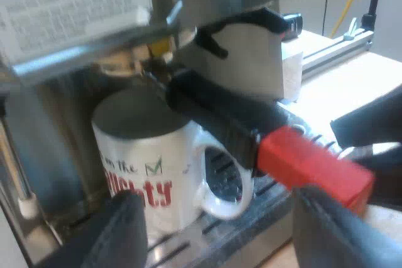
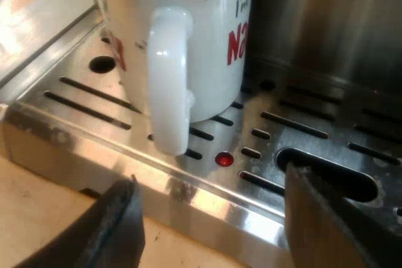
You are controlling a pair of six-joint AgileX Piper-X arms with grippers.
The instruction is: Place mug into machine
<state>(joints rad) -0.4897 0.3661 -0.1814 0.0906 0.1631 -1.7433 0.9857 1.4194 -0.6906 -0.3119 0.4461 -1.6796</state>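
The holder's dark handle [image 1: 220,114] juts out low over the mug [image 1: 147,161], its red end [image 1: 311,164] blocking the way just ahead of the left tool [image 1: 226,233]. Around the mug's foot the slotted drip tray [image 2: 56,123] lies bare, free before the right tool [image 2: 220,221].

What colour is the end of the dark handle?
The handle's end is red, best in the left wrist view.

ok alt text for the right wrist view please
A white mug with red lettering stands on the slotted metal drip tray, its handle facing the camera. The right pincer hangs open near the tray's edge, holding nothing.
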